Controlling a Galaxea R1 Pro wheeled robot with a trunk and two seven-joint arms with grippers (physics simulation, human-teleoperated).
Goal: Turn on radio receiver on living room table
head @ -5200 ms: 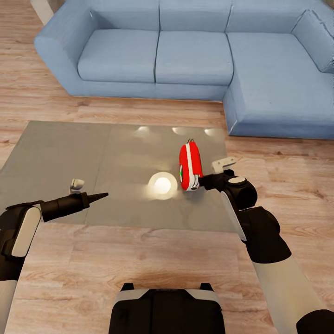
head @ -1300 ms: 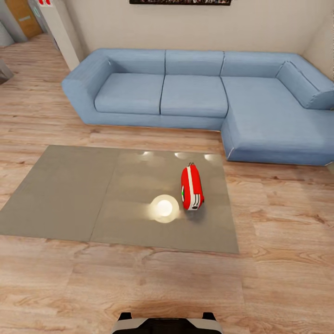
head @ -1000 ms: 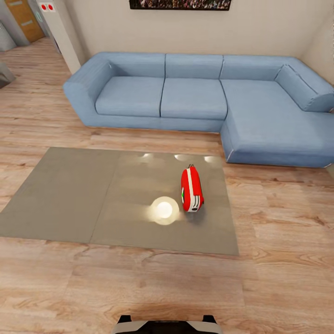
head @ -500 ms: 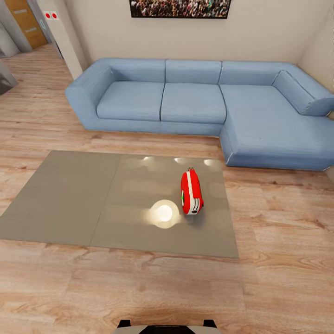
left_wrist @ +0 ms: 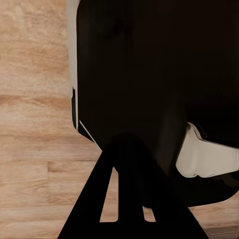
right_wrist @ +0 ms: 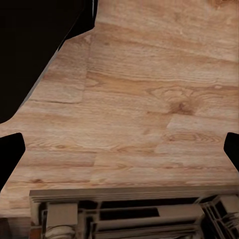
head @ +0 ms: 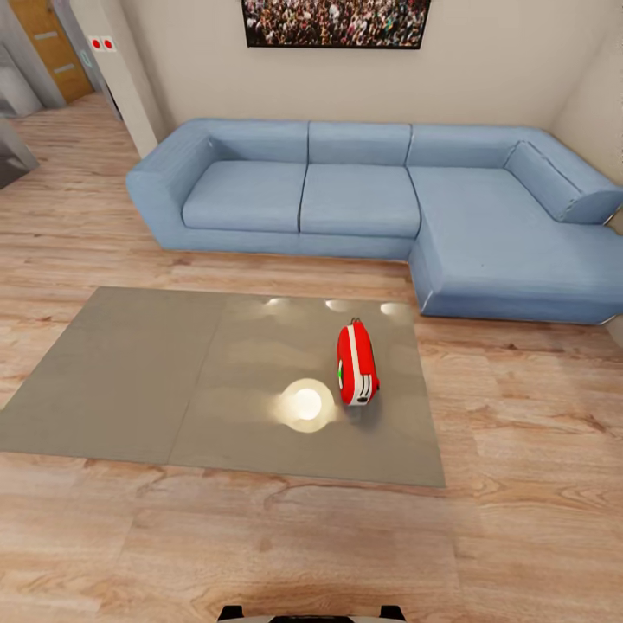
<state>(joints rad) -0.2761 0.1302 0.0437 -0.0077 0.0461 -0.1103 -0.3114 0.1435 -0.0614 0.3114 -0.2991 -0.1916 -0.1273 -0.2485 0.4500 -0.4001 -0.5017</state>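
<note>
The red radio receiver (head: 356,364) with its white stripe and small green dot stands on the right panel of the low grey table (head: 130,372), next to a bright light reflection. Nothing touches it. In the left wrist view my left gripper (left_wrist: 127,142) has its dark fingers meeting in a point, shut on nothing, in front of my own black and white body. In the right wrist view my right gripper (right_wrist: 119,149) is open, one fingertip (right_wrist: 10,152) at each side of the picture, over bare plank floor.
A blue L-shaped sofa (head: 363,190) stands behind the table, its right wing reaching toward the table's far right corner. A crowd picture (head: 337,22) hangs on the beige wall. Wood floor surrounds the table. A wooden furniture piece (right_wrist: 129,214) lies under the right gripper.
The head camera has pulled back and tilted up, bringing in the wall and picture. Both arms, near the radio 5.2 s ago, have left the head view. The radio stays put.
</note>
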